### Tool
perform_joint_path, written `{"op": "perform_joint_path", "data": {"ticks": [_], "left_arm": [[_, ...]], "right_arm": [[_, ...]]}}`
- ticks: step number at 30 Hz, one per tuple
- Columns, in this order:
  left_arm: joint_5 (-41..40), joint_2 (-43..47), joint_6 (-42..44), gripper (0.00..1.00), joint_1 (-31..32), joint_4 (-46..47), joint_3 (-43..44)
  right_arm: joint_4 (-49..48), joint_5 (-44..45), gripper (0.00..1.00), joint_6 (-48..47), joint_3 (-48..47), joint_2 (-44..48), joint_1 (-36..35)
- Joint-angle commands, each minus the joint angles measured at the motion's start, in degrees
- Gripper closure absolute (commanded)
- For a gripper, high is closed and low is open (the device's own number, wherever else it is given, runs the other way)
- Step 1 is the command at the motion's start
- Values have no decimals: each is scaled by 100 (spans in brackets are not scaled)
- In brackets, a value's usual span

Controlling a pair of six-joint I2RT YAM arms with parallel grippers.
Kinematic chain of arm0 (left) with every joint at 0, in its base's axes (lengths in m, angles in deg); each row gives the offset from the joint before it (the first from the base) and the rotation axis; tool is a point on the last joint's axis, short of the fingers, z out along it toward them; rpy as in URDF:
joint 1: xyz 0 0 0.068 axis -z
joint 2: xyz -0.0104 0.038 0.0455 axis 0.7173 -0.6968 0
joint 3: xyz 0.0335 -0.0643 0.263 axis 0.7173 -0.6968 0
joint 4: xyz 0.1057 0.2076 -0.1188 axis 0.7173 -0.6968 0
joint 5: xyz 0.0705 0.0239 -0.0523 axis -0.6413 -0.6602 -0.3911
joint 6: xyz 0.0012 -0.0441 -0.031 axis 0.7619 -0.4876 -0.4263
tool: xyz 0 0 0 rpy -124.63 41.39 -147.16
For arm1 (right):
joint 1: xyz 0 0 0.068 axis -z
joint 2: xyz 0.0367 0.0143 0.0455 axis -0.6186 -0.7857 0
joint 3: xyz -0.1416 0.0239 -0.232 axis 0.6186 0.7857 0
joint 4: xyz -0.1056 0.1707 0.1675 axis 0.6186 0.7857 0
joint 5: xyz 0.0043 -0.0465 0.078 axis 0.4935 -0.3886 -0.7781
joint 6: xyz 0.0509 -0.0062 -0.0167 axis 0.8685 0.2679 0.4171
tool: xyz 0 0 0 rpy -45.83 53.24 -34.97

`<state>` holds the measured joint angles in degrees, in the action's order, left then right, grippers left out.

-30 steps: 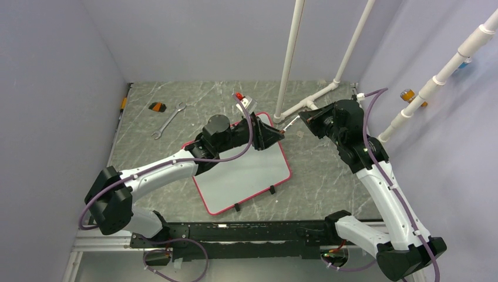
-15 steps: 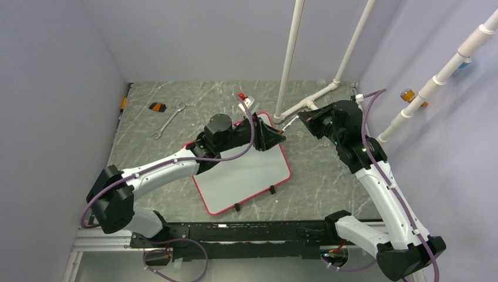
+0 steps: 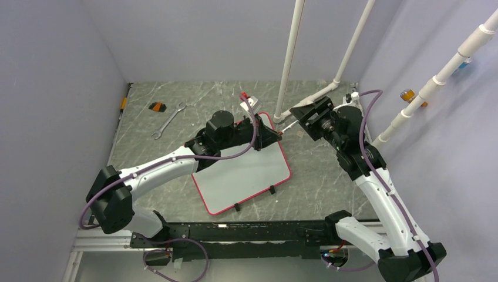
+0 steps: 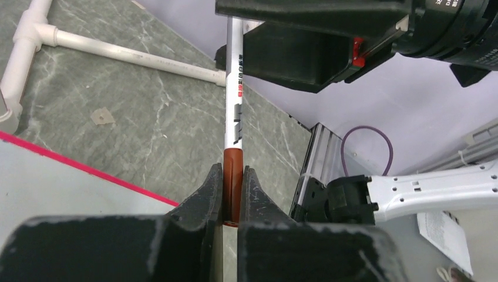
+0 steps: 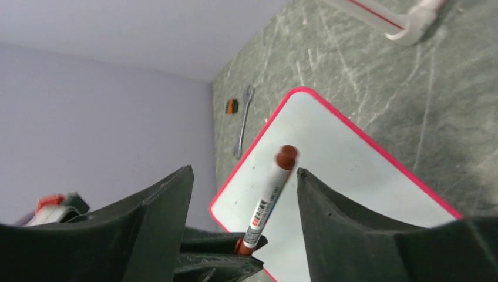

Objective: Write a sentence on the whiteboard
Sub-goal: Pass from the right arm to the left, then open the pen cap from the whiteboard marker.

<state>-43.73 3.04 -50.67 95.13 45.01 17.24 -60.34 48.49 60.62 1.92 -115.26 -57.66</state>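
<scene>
So far you have nothing written. The whiteboard (image 3: 246, 176) lies flat on the counter (image 3: 329, 170) between the two arms, and its face looks blank in both the overhead and right wrist views, with no word of the sentence on it.

What you do have is the marker (image 4: 234, 106), held in the air at the board's far right edge and bridging the two arms. Your left gripper (image 4: 232, 176) is clamped tight on its reddish-brown end, which I take to be the cap. Your right gripper (image 5: 244, 176) stands wide open, its fingers on either side of the other end and touching nothing. By my reading the cap is still on, so uncapping, bringing the tip down and every stroke of writing are all left to do.

The board is smooth and faintly glossy. It is roughly square with rounded corners and a thin red-pink rim, and it carries two small black clips (image 3: 272, 190) on its near edge. The marker is a slim round plastic stick with a white printed barrel, likely slick to hold. The counter looks like matte grey-green stone with pale veins. Your gripper fingers are hard black plastic with slightly rough edges.
</scene>
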Motion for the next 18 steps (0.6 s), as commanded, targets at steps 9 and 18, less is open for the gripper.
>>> {"op": "perform_joint_path", "data": {"ticks": [9,18], "left_arm": [[1992,655,873,100,-772,-1718,1112],[3294,809,1053,100,-1229,-2922,1950]], "right_arm": [[-2851,-3313,25,-1434,564,419,323],[-4211,-5074,34,-1216,457,-28,380]]}}
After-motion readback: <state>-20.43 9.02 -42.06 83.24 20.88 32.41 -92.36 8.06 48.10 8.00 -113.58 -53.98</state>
